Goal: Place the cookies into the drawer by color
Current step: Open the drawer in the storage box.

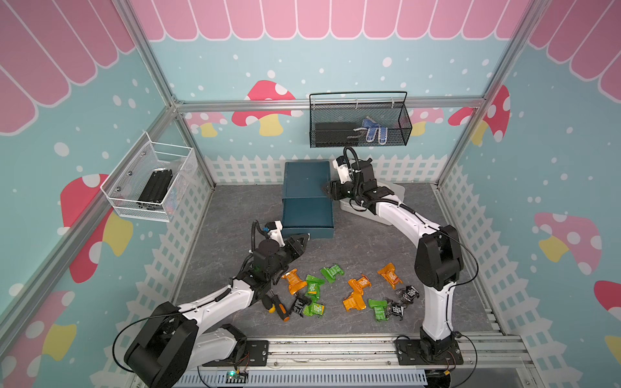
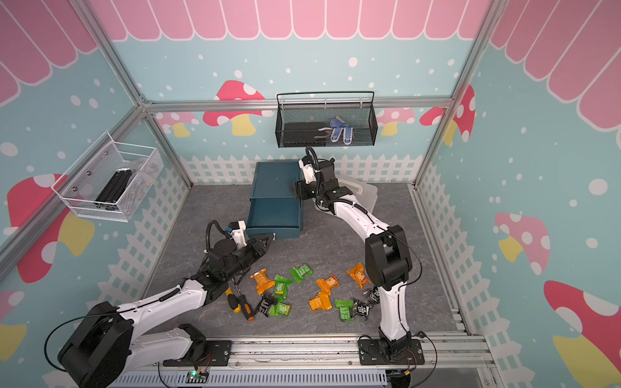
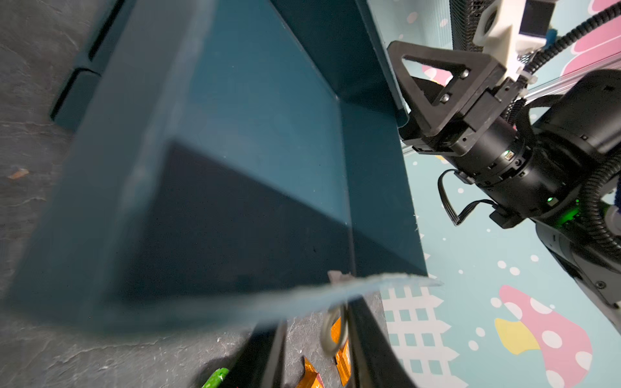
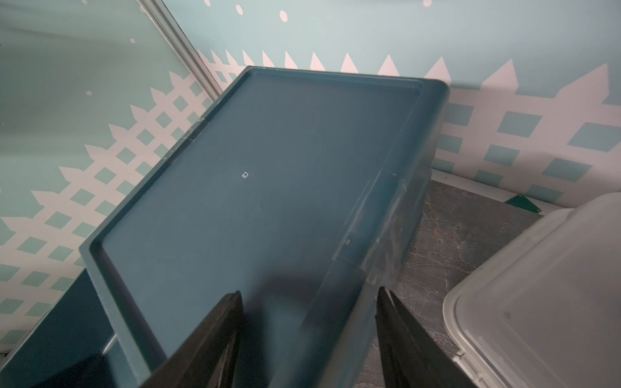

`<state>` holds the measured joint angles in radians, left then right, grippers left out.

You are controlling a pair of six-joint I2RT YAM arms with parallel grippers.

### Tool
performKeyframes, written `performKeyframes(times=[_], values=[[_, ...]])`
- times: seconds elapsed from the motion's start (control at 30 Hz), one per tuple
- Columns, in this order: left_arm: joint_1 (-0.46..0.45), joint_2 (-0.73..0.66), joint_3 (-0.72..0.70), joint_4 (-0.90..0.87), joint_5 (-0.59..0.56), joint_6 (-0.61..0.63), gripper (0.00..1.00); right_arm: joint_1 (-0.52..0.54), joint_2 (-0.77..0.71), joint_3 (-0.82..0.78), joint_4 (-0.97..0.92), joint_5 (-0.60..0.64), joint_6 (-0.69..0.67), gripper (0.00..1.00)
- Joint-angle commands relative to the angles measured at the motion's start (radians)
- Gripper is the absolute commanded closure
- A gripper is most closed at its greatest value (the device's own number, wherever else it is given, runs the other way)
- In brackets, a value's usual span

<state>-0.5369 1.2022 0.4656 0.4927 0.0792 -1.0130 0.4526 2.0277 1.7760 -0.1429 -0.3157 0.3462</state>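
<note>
Two arms, both at the drawer unit (image 1: 305,179), which stands at the middle of the desk's (image 1: 235,215) back edge with one drawer (image 1: 307,215) pulled out toward the front.

Left arm: runs diagonally from the front left corner toward the desk's middle, with the wrist about level. The left hand (image 1: 301,239) is at the open drawer's front face. Its fingers are parted and released, and the left wrist view shows the pale ring handle (image 3: 332,332) hanging loose between them.

Right arm: lower link upright from the front edge, forearm slanting back and left. The right hand (image 1: 326,188) is spread open astride the unit's upper right edge — contact cannot be told.

Cookies (image 1: 359,284) — about a dozen, in orange, green and black — lie scattered near the desk's front edge, between the arm bases. The grey case (image 4: 537,302) sits just right of the unit.
</note>
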Motion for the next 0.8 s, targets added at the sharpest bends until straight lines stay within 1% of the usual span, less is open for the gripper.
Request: performKeyframes(times=[0.0, 0.07, 0.13, 0.23, 0.3, 0.37, 0.43, 0.53, 0.7, 0.77], values=[[0.008, -0.032, -0.011, -0.021, -0.026, 0.024, 0.56, 0.009, 0.012, -0.006, -0.052, -0.018, 0.005, 0.35], [0.008, -0.052, -0.012, -0.039, -0.033, 0.037, 0.46, 0.009, 0.01, 0.0, -0.053, -0.019, 0.011, 0.33], [0.012, -0.073, -0.005, -0.069, -0.022, 0.071, 0.33, 0.009, 0.021, 0.035, -0.087, -0.028, 0.014, 0.31], [0.019, -0.108, 0.01, -0.158, -0.014, 0.124, 0.21, 0.009, 0.026, 0.079, -0.116, -0.046, 0.019, 0.29], [0.022, -0.131, 0.024, -0.223, -0.015, 0.158, 0.14, 0.009, 0.022, 0.094, -0.121, -0.053, 0.02, 0.27], [0.023, -0.16, 0.047, -0.31, -0.026, 0.202, 0.11, 0.009, 0.019, 0.122, -0.153, -0.018, 0.029, 0.25], [0.022, -0.196, 0.088, -0.444, -0.059, 0.257, 0.09, 0.008, 0.021, 0.168, -0.207, -0.019, 0.01, 0.24], [0.023, -0.256, 0.111, -0.559, -0.119, 0.275, 0.01, 0.008, 0.0, 0.17, -0.22, -0.014, -0.001, 0.23], [0.023, -0.343, 0.106, -0.642, -0.134, 0.266, 0.01, 0.009, -0.03, 0.148, -0.212, -0.024, 0.003, 0.23], [0.023, -0.368, 0.135, -0.731, -0.163, 0.275, 0.01, 0.009, -0.048, 0.135, -0.213, -0.026, 0.007, 0.22]])
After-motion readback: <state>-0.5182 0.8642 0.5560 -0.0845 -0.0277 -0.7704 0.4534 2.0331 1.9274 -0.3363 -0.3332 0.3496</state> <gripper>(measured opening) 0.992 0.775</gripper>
